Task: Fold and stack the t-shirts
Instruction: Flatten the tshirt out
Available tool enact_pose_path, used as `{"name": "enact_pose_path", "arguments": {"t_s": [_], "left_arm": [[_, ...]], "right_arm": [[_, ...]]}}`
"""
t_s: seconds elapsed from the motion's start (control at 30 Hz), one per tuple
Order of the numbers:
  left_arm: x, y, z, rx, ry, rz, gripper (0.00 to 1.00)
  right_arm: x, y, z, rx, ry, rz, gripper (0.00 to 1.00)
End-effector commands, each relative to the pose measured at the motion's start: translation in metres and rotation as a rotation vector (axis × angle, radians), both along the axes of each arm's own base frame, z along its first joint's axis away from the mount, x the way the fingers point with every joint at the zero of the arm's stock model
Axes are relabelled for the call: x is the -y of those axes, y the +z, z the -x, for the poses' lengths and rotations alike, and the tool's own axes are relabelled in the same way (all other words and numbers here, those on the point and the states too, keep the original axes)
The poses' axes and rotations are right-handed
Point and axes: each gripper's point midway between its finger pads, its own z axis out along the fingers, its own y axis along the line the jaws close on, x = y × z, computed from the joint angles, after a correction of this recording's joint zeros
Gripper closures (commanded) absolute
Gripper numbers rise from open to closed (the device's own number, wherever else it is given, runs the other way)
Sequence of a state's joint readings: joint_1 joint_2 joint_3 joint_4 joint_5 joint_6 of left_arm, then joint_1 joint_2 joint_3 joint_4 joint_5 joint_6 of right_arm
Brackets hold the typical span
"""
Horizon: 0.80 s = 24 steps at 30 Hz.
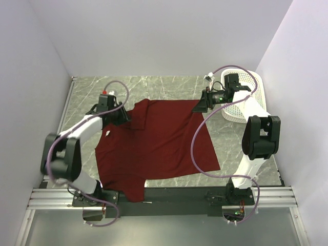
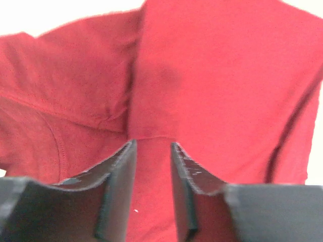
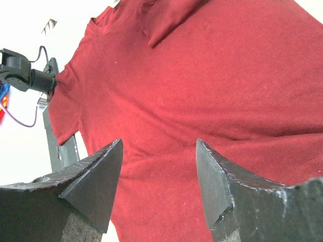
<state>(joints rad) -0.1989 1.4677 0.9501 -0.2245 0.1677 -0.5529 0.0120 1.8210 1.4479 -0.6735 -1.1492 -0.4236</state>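
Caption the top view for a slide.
Left gripper and right gripper at the far edge of a red t-shirt spread on the table.

The left arm (image 1: 77, 138) and right arm (image 1: 256, 133), rising from the black base rail (image 1: 164, 197), are built of white shells and bulky black joint housings. A lilac cable (image 1: 195, 148) loops loosely along each arm. The left pincer (image 2: 153, 146) has two flat dark grey fingers with scuffed, pale-flecked edges. The right pincer (image 3: 159, 143) has thicker, wedge-shaped fingers, matt black and grainy. A small green light (image 1: 241, 210) glows just below the rail, at the right arm's foot.
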Motion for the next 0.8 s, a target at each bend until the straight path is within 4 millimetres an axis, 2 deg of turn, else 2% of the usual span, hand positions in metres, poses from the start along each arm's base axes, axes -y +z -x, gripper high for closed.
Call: {"name": "enact_pose_path", "arguments": {"t_s": [0.0, 0.2, 0.33, 0.53, 0.77], "left_arm": [[0.018, -0.024, 0.000, -0.098, -0.005, 0.134, 0.63], [0.012, -0.049, -0.017, -0.137, 0.025, 0.076, 0.62], [0.009, -0.059, -0.019, -0.153, 0.030, 0.055, 0.61], [0.009, -0.068, -0.022, -0.178, 0.029, 0.046, 0.62], [0.005, -0.066, -0.022, -0.179, 0.029, 0.011, 0.62]], "right_arm": [[0.002, 0.019, -0.002, 0.060, -0.001, -0.011, 0.34], [0.002, 0.016, -0.003, 0.051, -0.002, -0.010, 0.34], [0.002, 0.014, -0.003, 0.044, -0.001, -0.010, 0.34], [0.002, 0.014, -0.003, 0.046, -0.001, -0.009, 0.34], [0.002, 0.013, -0.003, 0.043, -0.002, -0.009, 0.34]]}}
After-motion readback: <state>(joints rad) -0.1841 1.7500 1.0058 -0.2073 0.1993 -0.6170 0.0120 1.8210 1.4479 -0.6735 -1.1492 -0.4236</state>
